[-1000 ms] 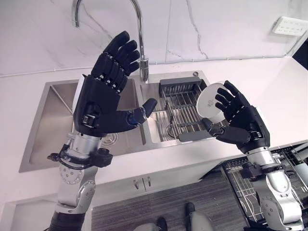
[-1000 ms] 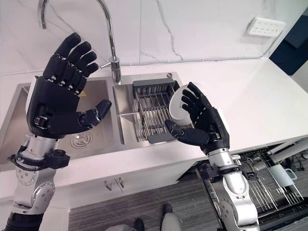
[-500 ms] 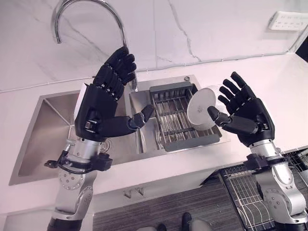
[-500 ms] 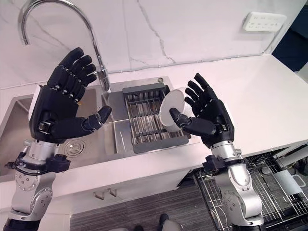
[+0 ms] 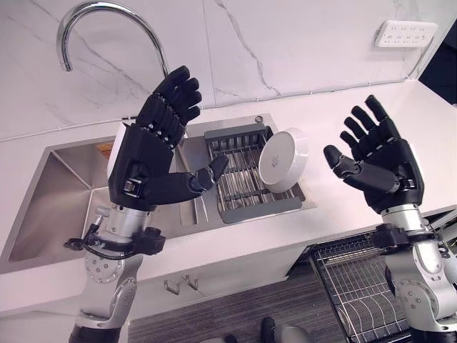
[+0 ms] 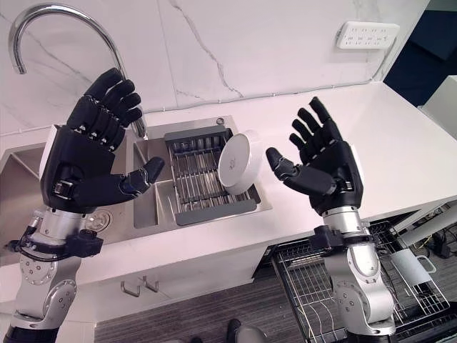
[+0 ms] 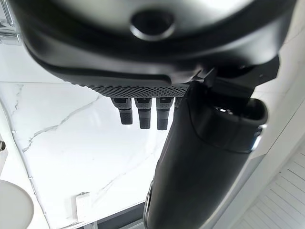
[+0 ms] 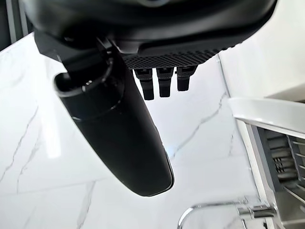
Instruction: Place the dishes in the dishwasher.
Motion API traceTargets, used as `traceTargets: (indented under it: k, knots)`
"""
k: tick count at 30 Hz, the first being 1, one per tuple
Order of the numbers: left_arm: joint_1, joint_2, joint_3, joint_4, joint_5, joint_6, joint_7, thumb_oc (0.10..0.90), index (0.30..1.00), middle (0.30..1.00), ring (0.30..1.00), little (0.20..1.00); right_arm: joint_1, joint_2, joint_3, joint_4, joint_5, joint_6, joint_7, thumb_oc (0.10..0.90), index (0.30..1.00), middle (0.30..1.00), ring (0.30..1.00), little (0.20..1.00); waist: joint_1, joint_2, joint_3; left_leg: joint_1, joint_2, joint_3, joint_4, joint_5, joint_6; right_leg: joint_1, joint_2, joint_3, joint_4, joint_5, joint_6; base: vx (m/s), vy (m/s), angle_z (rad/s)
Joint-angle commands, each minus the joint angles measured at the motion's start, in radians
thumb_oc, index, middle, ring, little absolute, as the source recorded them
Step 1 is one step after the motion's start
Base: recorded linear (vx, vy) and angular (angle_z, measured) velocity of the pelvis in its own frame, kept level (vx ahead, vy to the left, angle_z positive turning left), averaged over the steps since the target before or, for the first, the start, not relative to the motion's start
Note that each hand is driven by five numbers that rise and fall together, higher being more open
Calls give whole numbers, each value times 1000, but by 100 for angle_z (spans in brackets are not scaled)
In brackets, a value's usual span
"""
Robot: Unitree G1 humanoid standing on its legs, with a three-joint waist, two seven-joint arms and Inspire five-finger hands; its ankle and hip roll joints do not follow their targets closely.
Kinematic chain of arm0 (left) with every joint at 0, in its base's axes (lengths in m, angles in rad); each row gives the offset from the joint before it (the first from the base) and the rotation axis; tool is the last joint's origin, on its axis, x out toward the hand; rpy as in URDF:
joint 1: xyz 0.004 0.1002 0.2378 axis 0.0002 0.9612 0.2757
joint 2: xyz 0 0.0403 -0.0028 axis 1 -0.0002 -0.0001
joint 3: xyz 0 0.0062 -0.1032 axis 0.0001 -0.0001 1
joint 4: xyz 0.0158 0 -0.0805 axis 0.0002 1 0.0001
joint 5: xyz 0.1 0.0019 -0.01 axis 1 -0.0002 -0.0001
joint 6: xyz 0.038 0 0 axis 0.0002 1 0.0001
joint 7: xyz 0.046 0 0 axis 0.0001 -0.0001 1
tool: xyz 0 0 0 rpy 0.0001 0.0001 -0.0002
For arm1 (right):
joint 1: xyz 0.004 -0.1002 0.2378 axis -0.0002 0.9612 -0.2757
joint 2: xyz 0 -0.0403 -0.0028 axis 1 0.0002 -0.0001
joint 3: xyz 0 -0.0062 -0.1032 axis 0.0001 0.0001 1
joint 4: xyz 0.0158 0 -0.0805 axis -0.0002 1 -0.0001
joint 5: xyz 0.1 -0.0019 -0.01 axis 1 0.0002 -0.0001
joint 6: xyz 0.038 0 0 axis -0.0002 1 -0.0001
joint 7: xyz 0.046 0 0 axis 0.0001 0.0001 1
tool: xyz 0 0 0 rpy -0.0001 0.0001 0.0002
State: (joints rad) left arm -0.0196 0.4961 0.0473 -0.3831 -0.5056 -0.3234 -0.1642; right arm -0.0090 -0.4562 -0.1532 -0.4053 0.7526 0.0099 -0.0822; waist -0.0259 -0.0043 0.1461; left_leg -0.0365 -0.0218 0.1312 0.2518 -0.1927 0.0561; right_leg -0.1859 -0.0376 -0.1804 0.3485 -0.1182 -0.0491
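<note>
White bowl (image 5: 283, 160): on edge, tilted, over the sink rack (image 5: 243, 179), just left of the right hand (image 5: 378, 168), apart from its spread fingers. Left hand (image 5: 146, 161): open, farther off.

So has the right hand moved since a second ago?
Yes. Judged against the rack in the sink, the right hand has swung out to the right. It was against the bowl; now it is open, with a gap between them.
</note>
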Motion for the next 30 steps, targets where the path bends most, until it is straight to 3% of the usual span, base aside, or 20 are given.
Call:
traceTargets:
  k: [1,15,30]
  knots:
    - [-49,42,41,-55,-40,-76,5,800,900,900,900,900,-129,-10,-55,11,21,-94,-29,800,900,900,900,900,-2,-9,-93,-15,132,3,48,-80,-100,106,-69,26,-48,-113,146,-35,-3,2]
    - [-79,34,8,-3,-46,-75,0,800,900,900,900,900,-200,-39,-21,211,-10,-100,0,800,900,900,900,900,25,-20,-106,-20,128,-8,48,-79,-99,117,-79,1,-48,-118,144,-29,15,4]
    - [-103,44,-21,30,-59,-69,-6,800,900,900,900,900,-264,-47,12,436,128,19,41,800,900,900,900,900,52,-33,-111,-18,119,-19,48,-81,-93,129,-88,-14,-48,-119,145,-4,10,5]
